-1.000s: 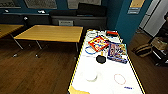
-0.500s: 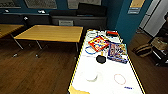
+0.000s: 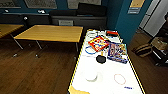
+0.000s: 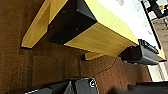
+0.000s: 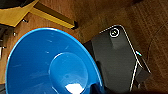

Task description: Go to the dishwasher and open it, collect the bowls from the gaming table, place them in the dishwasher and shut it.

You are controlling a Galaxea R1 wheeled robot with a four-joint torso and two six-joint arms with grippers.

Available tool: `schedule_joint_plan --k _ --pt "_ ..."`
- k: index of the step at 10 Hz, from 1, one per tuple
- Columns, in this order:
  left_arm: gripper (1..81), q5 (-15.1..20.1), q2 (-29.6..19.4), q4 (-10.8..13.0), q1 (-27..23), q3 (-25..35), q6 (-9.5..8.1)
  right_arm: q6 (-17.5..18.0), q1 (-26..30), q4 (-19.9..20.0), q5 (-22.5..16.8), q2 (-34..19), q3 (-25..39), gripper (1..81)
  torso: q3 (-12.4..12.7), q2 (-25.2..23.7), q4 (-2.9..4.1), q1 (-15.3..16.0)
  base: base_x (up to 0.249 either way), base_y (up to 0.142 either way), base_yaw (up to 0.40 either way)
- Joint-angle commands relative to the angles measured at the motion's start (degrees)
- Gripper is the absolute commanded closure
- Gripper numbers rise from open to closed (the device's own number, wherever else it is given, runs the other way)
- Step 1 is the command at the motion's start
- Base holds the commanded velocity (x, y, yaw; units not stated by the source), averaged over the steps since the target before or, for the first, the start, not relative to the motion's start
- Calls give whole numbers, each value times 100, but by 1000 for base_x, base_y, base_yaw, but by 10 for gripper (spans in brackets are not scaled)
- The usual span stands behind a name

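Still, nothing has moved — right gripper [image 5: 96, 87] grips the bright blue round bowl [image 5: 50, 65]; small black bowl [image 3: 101, 59] remains uncollected at the yellow-rimmed white gaming table [image 3: 110, 85] middle

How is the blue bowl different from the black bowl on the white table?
The blue bowl is bright and shows large, close to the right wrist camera, with wood floor behind it. The black bowl is dark, looks small, and sits on the gaming table beside a game box. Both are round.

No words or numbers can be read here. The game boxes [image 3: 117, 52] on the gaming table [image 3: 107, 75] have bright pictures, but their letters are too blurry. The signs on the blue wall [image 3: 136, 6] are blurry too
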Motion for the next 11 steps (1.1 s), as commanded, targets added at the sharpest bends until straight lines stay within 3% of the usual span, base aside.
schedule_joint_plan --k 1,4,6,8,9,10,11 --pt "10 1085 -129 -398 -1249 515 -40 17 26 -202 -130 -220 -17 811 0 0 0 0 0 0 0" --pt "10 1120 -322 -530 -1811 858 -40 70 35 -202 -130 -220 -44 811 0 0 0 2 0 0 0" --pt "10 1164 -454 -811 -2146 849 -40 114 43 -202 -130 -220 -61 811 0 0 0 2 0 0 0" --pt "10 946 -655 -1162 -2348 735 -93 175 78 -202 -130 -211 -61 811 0 0 0 2 0 0 0" --pt "10 377 -726 -1442 -2357 577 -424 184 87 -202 -130 -202 -61 811 0 0 0 2 0 0 0" --pt "10 111 -744 -1610 -2357 516 -775 184 105 -202 -130 -185 -70 811 0 0 0 2 0 0 0" --pt "10 13 -717 -1629 -2375 436 -1112 210 105 -202 -130 -176 -70 811 0 0 0 2 0 0 0"
